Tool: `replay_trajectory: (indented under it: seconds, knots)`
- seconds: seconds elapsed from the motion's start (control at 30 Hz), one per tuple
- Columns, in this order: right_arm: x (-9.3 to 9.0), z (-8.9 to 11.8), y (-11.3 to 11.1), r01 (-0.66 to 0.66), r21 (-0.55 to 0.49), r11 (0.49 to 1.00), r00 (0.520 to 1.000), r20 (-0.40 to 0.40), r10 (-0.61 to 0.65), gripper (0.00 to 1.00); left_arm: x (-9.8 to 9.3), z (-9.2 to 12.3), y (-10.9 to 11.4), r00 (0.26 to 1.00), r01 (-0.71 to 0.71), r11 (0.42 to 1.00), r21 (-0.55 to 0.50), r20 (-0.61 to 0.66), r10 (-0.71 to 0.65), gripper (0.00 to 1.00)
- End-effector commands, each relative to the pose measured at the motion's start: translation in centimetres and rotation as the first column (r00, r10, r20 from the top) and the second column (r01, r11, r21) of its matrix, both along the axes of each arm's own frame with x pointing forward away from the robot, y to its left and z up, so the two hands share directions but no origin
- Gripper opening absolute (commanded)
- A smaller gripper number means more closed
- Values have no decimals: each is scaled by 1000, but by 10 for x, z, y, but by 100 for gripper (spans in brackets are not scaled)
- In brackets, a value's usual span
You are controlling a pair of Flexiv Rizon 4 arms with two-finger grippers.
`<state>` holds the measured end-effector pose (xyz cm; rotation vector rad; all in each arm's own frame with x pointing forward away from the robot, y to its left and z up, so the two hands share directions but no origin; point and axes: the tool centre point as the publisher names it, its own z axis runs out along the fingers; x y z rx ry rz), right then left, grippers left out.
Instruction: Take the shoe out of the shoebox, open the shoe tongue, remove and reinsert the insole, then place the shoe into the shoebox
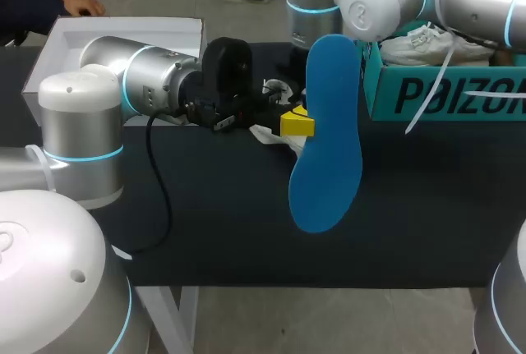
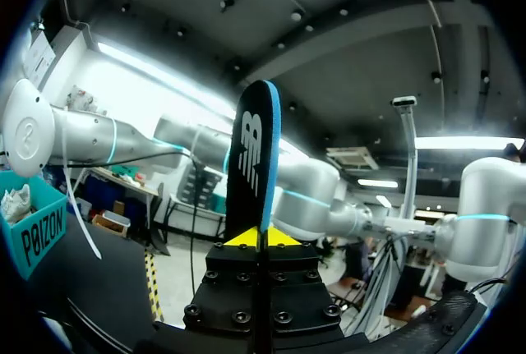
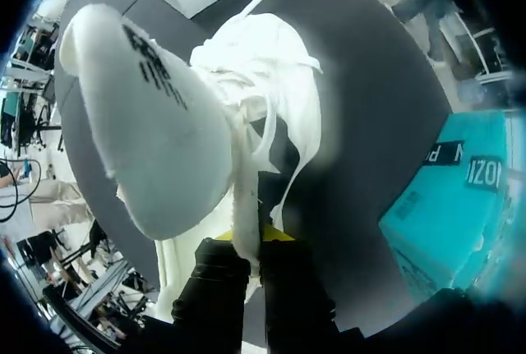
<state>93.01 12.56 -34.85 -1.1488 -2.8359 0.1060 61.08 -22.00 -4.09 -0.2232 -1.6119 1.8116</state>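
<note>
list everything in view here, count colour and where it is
insole: 1, blue on one face and black on the other, upright over the middle of the table
held shoe: 1, white, beside the shoebox, gripped by its fabric
boxed shoe: 1, white, inside the shoebox
shoebox: 1, teal, at the table's far right
box lid: 1, white, at the table's far left
table: 1, black top
left end effector: 1, yellow tips, shut on the insole
right end effector: 1, yellow tips, shut on the held shoe
</note>
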Motion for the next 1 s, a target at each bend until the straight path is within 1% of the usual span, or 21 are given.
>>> replay_trajectory:
  seconds: [0.03,0.13,0.33,0.5,0.53,0.57,0.73,0.77,0.83,0.87,0.9,1.0]
  knots:
    - [-7,0,-5,590,87,803,802,-173,-571,0,0,0,-1,1000,0,1000,-1,0,0,0]
    - [-11,2,-4,608,126,784,792,-174,-586,0,0,0,-1,1000,0,1000,-1,0,0,0]
    - [-15,2,0,648,210,732,761,-205,-615,0,0,0,-1,1000,0,1000,-1,0,0,0]
    - [-17,-1,4,651,251,717,759,-191,-622,0,0,0,-1,1000,0,1000,-1,0,0,0]
    - [-16,-3,5,642,263,720,766,-192,-613,0,0,0,-1,1000,0,1000,-1,0,0,0]
    - [-15,-5,6,645,261,718,764,-195,-615,0,0,0,-1,1000,0,1000,-1,0,0,0]
    - [-13,-9,9,602,261,755,799,-180,-574,0,0,0,-1,1000,0,1000,-1,0,0,0]
    - [-13,-10,9,605,255,754,796,-186,-576,0,0,0,-1,1000,0,1000,-1,0,0,0]
    - [-11,-11,10,578,260,773,816,-169,-553,0,0,0,-1,1000,0,1000,-1,0,0,0]
    - [-11,-13,11,576,254,777,817,-174,-549,0,0,0,-1,1000,0,1000,-1,0,0,0]
    - [-9,-14,12,549,259,795,836,-162,-525,0,0,0,-1,1000,0,1000,-1,0,0,0]
    - [-6,-16,16,525,250,813,851,-155,-502,0,0,0,-1,1000,0,1000,-1,0,0,0]
